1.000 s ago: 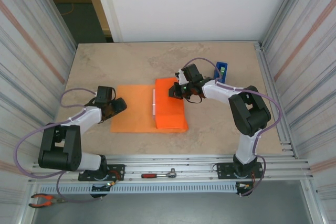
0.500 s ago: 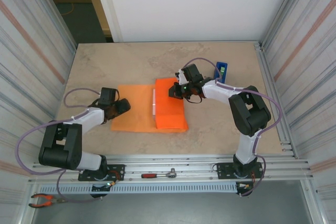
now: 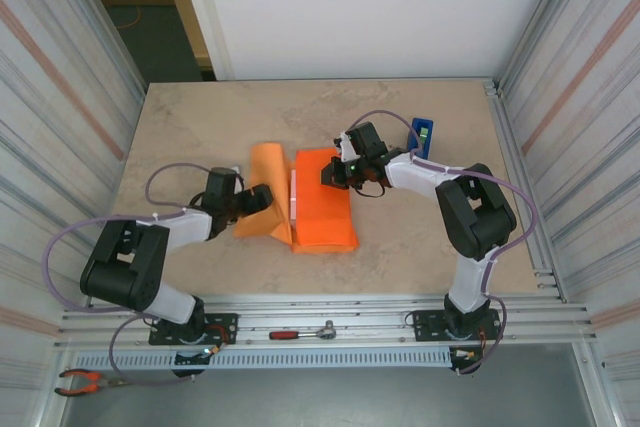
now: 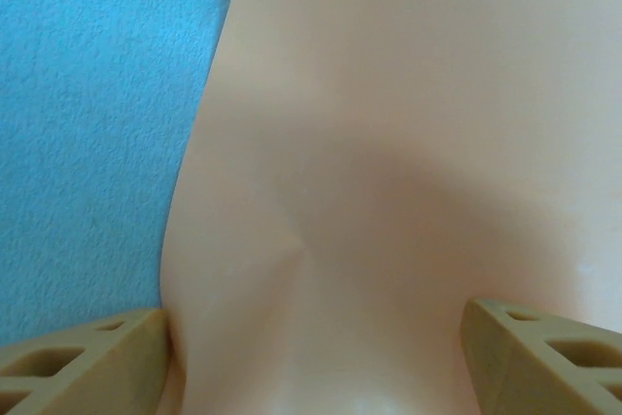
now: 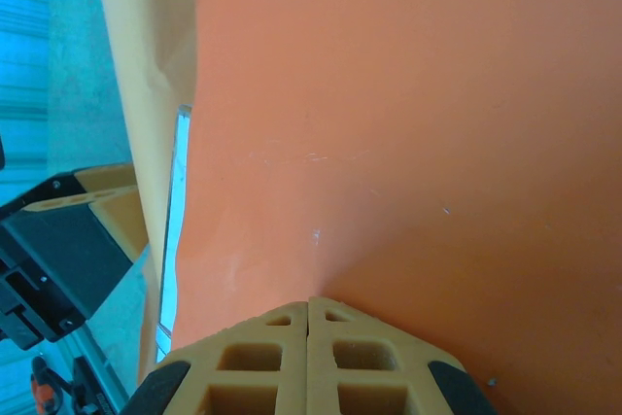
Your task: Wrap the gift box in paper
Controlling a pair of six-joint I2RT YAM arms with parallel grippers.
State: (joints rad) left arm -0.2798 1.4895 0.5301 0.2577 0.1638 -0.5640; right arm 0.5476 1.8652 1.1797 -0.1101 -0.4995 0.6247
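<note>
The orange paper (image 3: 325, 212) has its right part folded flat over the gift box (image 3: 293, 197), of which a pale strip shows along the fold's left edge. The paper's left part (image 3: 268, 182) stands raised and tilted toward the box. My left gripper (image 3: 258, 199) is low against this raised flap, open, its fingers (image 4: 87, 357) wide apart with the pale underside of the paper (image 4: 389, 143) lying across the gap. My right gripper (image 3: 330, 175) is shut, and its joined tips (image 5: 308, 313) press on the folded paper (image 5: 408, 123) over the box's far end.
A blue tape dispenser (image 3: 423, 133) stands at the back right, behind the right arm. A ratchet wrench (image 3: 303, 331) lies on the front rail and pliers (image 3: 85, 380) at the front left. Ribbed walls close both sides.
My left gripper has slid right toward the box, and the left part of the paper has risen from flat into a standing flap. The right gripper has not moved.
</note>
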